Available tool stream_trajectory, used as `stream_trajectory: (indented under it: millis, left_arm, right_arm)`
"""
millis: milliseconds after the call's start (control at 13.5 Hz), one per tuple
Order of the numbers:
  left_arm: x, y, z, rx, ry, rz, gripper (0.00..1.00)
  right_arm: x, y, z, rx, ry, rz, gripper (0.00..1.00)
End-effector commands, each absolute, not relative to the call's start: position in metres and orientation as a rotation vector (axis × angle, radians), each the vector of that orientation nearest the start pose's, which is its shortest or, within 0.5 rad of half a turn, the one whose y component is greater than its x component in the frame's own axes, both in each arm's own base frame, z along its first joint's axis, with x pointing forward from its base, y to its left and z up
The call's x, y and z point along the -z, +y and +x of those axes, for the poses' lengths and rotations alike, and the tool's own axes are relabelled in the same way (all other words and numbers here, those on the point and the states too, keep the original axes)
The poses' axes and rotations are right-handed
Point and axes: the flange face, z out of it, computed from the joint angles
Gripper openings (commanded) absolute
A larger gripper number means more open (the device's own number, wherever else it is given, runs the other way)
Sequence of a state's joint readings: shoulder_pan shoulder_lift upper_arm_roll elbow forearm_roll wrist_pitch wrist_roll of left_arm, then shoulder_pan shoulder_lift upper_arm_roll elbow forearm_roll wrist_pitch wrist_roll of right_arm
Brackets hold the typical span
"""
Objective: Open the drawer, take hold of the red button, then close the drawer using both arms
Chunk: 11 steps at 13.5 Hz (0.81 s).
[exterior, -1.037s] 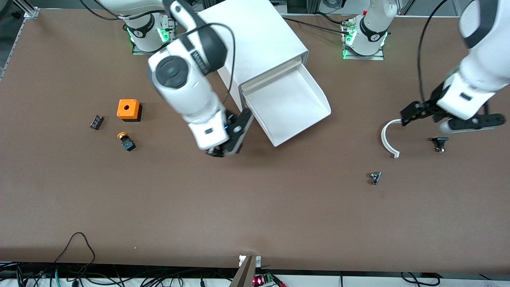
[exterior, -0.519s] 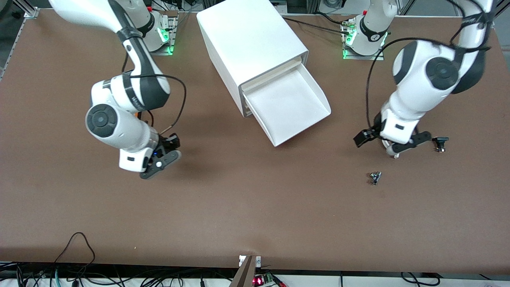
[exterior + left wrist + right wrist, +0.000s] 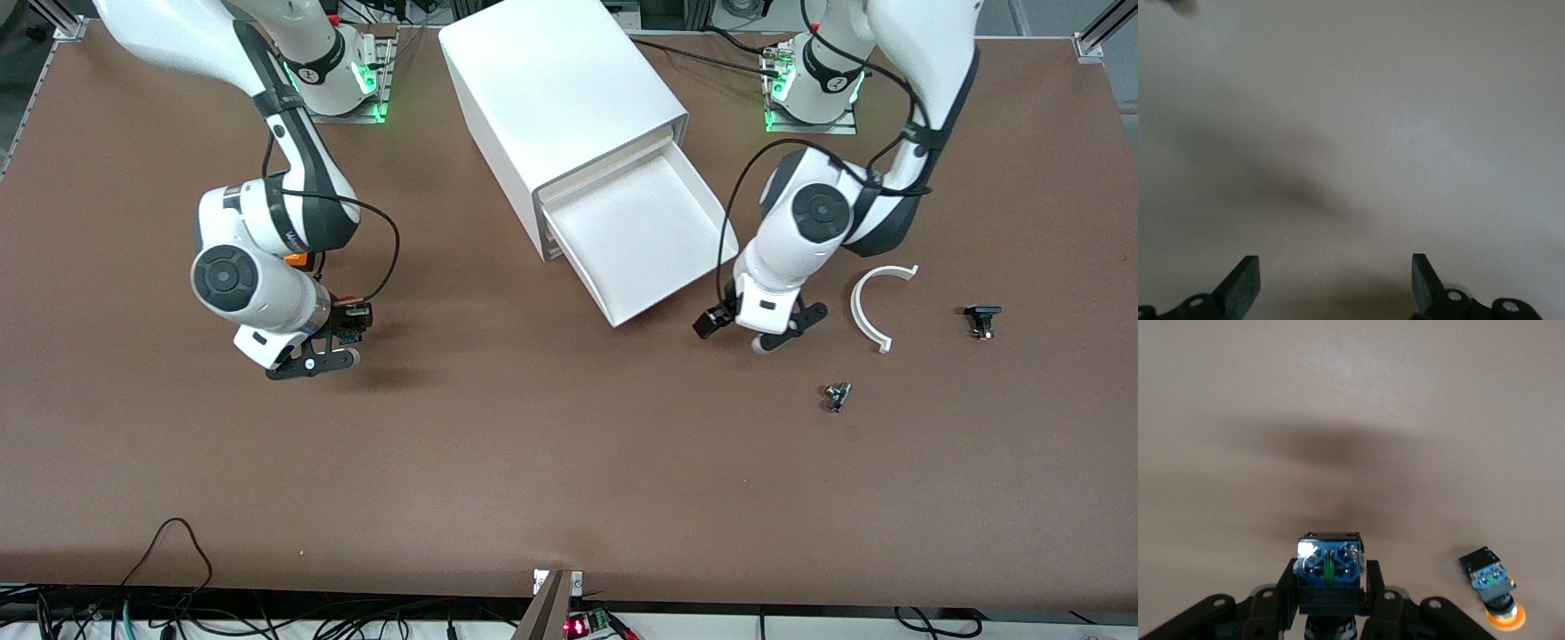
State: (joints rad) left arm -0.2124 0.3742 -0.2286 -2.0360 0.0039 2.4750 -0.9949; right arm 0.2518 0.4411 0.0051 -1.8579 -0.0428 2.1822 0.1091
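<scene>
Front view showed the big white box cabinet [image 3: 560, 98] with its shallow white tray-like drawer [image 3: 645, 233] pulled out toward the camera. At the right arm's end of the table, the black two-finger right gripper [image 3: 1330, 600] hung over bare brown tabletop [image 3: 551, 462], its fingers clamped on the small push button with black body and blue end [image 3: 1329, 570]. A similar orange-capped button [image 3: 1495, 593] lay on the table near it. The black two-finger left gripper [image 3: 1335, 283] was over the table just beside the drawer's front corner, fingers [image 3: 1241, 280] spread wide and holding nothing. A white curved plastic piece [image 3: 871, 307] lay near it.
</scene>
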Motion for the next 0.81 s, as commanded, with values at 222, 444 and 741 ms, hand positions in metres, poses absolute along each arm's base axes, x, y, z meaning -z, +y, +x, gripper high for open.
stream_trajectory:
  millis: [222, 444, 741]
  left_arm:
    - [-0.265, -0.313, 0.496, -0.084, -0.72, -3.167, 1.0]
    - [-0.258, -0.333, 0.464, -0.135, -0.626, -3.172, 1.0]
    - [-0.26, -0.365, 0.427, -0.173, -0.495, -3.197, 1.0]
  right_arm:
    - [-0.213, 0.12, 0.557, -0.03, -0.216, -3.195, 0.3]
    - [-0.216, 0.119, 0.559, -0.001, -0.079, -3.196, 1.0]
    - [-0.335, 0.13, 0.604, -0.157, 0.06, -3.227, 1.0]
